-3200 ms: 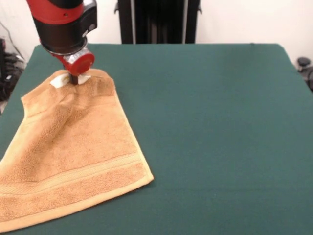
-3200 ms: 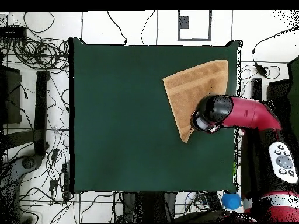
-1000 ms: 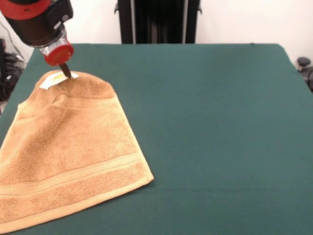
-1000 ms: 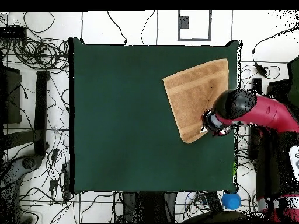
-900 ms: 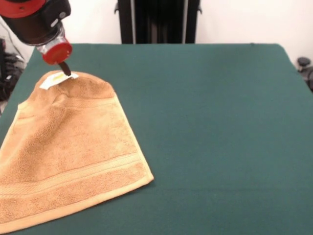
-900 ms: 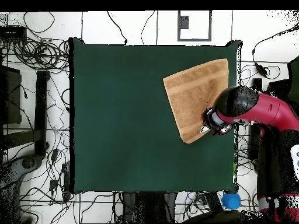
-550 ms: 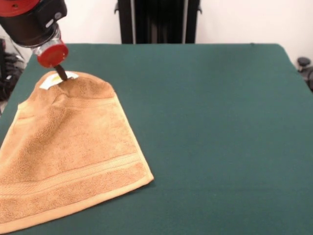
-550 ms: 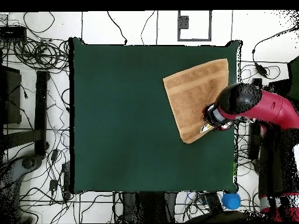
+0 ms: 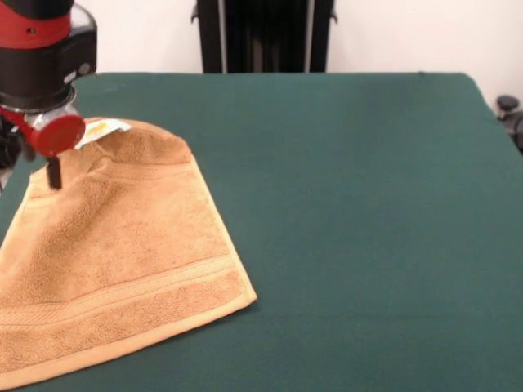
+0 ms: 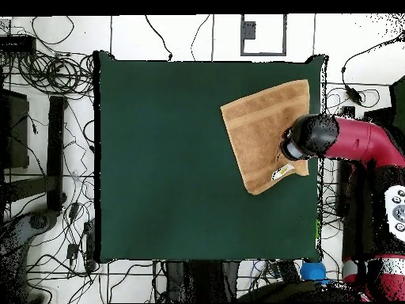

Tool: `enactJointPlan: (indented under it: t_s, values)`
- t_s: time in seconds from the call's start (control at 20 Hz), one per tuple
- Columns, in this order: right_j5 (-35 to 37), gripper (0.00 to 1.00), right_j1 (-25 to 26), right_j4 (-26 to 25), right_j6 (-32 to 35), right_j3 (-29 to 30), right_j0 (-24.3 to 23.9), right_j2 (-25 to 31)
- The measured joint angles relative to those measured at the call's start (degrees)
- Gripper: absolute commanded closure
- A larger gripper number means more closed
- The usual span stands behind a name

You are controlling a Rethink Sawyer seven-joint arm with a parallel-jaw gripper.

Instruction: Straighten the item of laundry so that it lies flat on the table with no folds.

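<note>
- My gripper hangs over the towel's edge, at the table's left side in the front view — one dark tip shows under the red disc and another left of it, so the claw is apart.
- The towel lies spread on the green cloth in the corner region, one side running off the picture's lower left.
- Its white label sits at the far corner, beside the gripper (that corner looks a little rumpled).
- Overhead, the arm reaches across the towel's side by the table edge.

The claw has left the care label, moving along the towel's edge.
</note>
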Motion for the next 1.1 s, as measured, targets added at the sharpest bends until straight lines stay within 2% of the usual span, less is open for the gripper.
enactJointPlan:
  t_s: [0.2,0.45,0.85,1.1]
  values:
    - [-8.14,0.00,1.80,-3.63,0.00,-1.32,2.41,-1.96]
    - [-11.72,0.00,3.84,-4.84,0.00,-2.97,2.97,-1.80]
    - [-11.28,0.00,11.44,-2.74,-0.01,-9.01,-1.58,2.48]
    - [-4.39,0.00,13.05,0.90,-3.05,-12.56,-4.70,6.39]
